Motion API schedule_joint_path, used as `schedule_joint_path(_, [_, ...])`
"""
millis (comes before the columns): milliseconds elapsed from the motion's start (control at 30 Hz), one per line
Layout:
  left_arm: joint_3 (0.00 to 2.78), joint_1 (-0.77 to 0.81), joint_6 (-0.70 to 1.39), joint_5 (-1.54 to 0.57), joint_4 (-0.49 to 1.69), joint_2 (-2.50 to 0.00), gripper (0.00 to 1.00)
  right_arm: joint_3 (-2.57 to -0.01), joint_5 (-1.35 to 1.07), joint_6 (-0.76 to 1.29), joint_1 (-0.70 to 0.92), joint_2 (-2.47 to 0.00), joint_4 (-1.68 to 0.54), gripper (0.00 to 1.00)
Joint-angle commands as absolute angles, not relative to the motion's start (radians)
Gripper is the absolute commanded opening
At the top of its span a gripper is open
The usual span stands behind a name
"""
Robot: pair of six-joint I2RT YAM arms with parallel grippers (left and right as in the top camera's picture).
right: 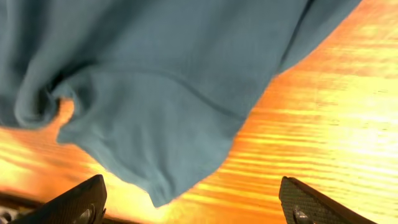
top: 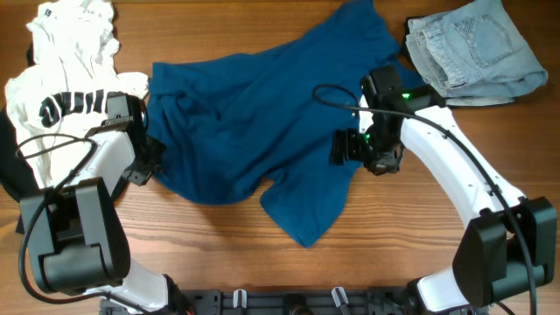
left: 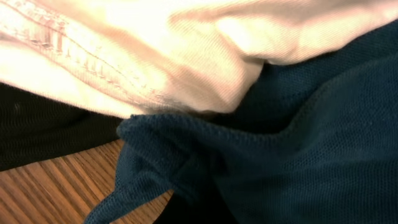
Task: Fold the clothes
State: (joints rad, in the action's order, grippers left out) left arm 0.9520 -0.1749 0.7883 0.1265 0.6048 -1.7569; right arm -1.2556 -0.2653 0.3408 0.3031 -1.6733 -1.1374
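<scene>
The big teal shirt (top: 254, 105) lies rumpled across the middle of the wooden bench (top: 394, 236), one sleeve or flap trailing down toward the near edge. Up in the far left corner sits the white tee (top: 70, 70) with its black lettering, bunched in a heap, and its edge touches the shirt's left side. A black garment (top: 9, 166) pokes out from under it at the left edge. The pale jeans (top: 472, 48) are folded in the far right corner, just beside the shirt's upper tip. The left claw (top: 144, 166) is down at the shirt's left edge, right below the tee, and it is closed tight. From its own camera the teal hem is gathered into a pinch at the bottom of the view, so it looks to have hold of that edge, though the fingers themselves are hidden. The right claw (top: 343, 147) hangs over the right part of the shirt with its jaws wide apart and nothing in them. Its two fingertips (right: 84, 199) show either side of a loose teal hem, with bare wood between them.
</scene>
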Motion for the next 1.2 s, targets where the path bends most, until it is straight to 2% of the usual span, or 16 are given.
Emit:
schedule_joint_path(0, [0.935,-0.179,0.791,0.139,0.6,-1.803,0.04,-1.229,-0.318,0.327,0.4,-1.665,-1.14,0.89])
schedule_joint_path(200, [0.935,-0.179,0.794,0.099,0.593,-1.803,0.04,-1.093,-0.311,0.451,0.572,-1.665,-1.033,0.89])
schedule_joint_path(433, [0.935,-0.179,0.794,0.094,0.577,-1.803,0.04,-0.945,-0.335,0.501,0.669,-1.665,-0.918,0.88])
schedule_joint_path(733, [0.935,-0.179,0.794,0.079,0.575,-1.803,0.04,-0.858,-0.2,0.647,0.737,-1.665,-0.837,0.79])
schedule_joint_path(867, [0.935,-0.179,0.794,0.079,0.575,-1.803,0.04,-0.79,-0.193,0.667,0.737,-1.665,-0.774,0.72])
schedule_joint_path(967, [0.935,-0.179,0.794,0.079,0.575,-1.803,0.04,-0.744,-0.194,0.701,0.736,-1.665,-0.724,0.58])
schedule_joint_path(1000, [0.935,-0.179,0.794,0.079,0.575,-1.803,0.04,-0.742,-0.194,0.707,0.736,-1.665,-0.723,0.51])
schedule_joint_path(1067, [0.935,-0.179,0.794,0.079,0.575,-1.803,0.04,-0.742,-0.192,0.707,0.736,-1.665,-0.72,0.3])
schedule_joint_path(1167, [0.935,-0.179,0.794,0.079,0.586,-1.8,0.04,-0.745,-0.185,0.707,0.727,-1.665,-0.715,0.09])
